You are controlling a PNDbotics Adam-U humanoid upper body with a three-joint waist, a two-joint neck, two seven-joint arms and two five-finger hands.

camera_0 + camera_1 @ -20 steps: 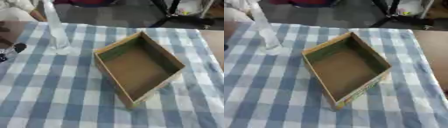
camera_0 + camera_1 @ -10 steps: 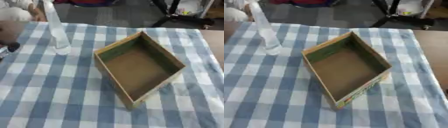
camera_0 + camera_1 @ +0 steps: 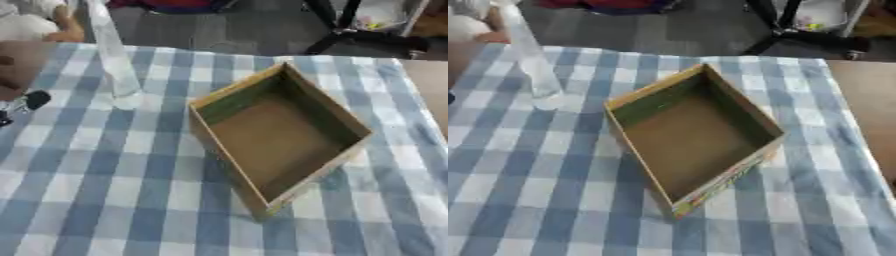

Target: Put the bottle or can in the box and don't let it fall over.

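The clear plastic bottle [image 3: 114,60] stands upright on the checked counter [image 3: 105,190], just right of and beyond the left hand [image 3: 26,102], whose finger state I cannot tell, with the open cardboard box [image 3: 280,135] farther right.

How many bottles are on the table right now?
1. A single clear bottle stands upright near the far left of the checked tablecloth, left of the open cardboard box, which looks empty. No other bottle or can shows, though the table's edges run out of view.
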